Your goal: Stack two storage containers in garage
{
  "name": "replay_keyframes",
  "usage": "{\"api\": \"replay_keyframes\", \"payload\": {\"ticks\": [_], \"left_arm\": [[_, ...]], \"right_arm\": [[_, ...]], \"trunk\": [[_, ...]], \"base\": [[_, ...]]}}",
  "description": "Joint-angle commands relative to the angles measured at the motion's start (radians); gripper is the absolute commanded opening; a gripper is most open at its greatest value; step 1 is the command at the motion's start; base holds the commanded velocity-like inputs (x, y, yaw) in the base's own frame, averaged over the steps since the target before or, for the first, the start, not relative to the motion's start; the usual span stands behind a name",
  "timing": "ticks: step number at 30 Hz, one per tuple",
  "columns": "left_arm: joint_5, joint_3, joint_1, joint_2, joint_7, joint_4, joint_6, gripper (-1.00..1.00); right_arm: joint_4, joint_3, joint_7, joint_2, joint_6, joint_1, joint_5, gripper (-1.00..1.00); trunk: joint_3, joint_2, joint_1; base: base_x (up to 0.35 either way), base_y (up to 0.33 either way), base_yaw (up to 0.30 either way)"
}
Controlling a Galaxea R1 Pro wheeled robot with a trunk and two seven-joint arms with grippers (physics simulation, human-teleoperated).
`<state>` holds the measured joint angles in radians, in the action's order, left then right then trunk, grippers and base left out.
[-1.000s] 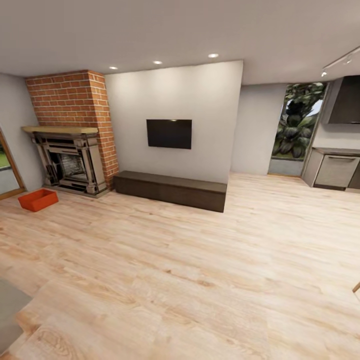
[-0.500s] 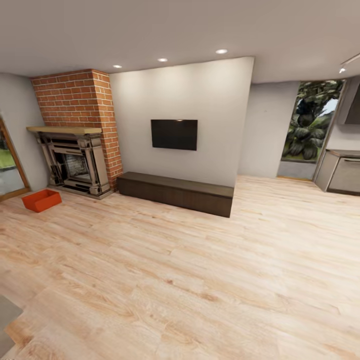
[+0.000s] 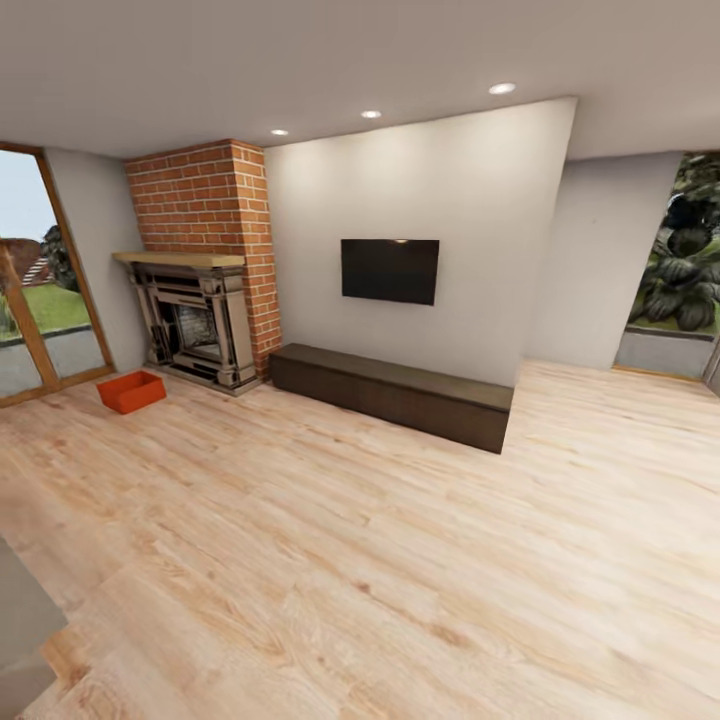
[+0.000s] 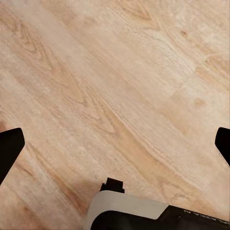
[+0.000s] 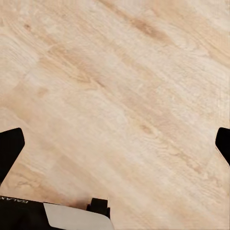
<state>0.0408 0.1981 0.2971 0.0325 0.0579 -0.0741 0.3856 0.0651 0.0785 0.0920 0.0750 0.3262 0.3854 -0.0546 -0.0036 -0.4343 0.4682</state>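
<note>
One storage container [image 3: 131, 391] sits on the living room's wood plank floor [image 3: 380, 560] at about ten o'clock in the head view, just in front of the brick fireplace [image 3: 195, 320] and near the glass door [image 3: 40, 280]. Left gripper [image 4: 115, 143] and right gripper [image 5: 115, 143] both hang spread wide over bare planks, holding nothing.

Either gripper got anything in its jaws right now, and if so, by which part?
Nothing is held. The left gripper and right gripper both stand open over bare wood floor. One storage container sits on the floor by the fireplace, untouched.
</note>
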Motion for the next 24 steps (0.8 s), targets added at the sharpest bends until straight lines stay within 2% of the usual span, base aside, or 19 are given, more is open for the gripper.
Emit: {"api": "replay_keyframes", "payload": {"ticks": [1,24], "left_arm": [[0.004,0.000,0.002,0.000,0.000,-0.005,0.007,1.00],[0.004,0.000,0.002,-0.002,0.000,-0.005,0.007,1.00]], "right_arm": [[0.004,0.007,0.000,0.000,0.007,0.001,-0.001,1.00],[0.004,0.007,0.000,0.000,0.007,0.001,-0.001,1.00]], "trunk": [[0.000,-0.001,0.001],[0.000,-0.001,0.001]], "base": [[0.325,-0.071,0.252],[0.325,-0.072,0.252]]}}
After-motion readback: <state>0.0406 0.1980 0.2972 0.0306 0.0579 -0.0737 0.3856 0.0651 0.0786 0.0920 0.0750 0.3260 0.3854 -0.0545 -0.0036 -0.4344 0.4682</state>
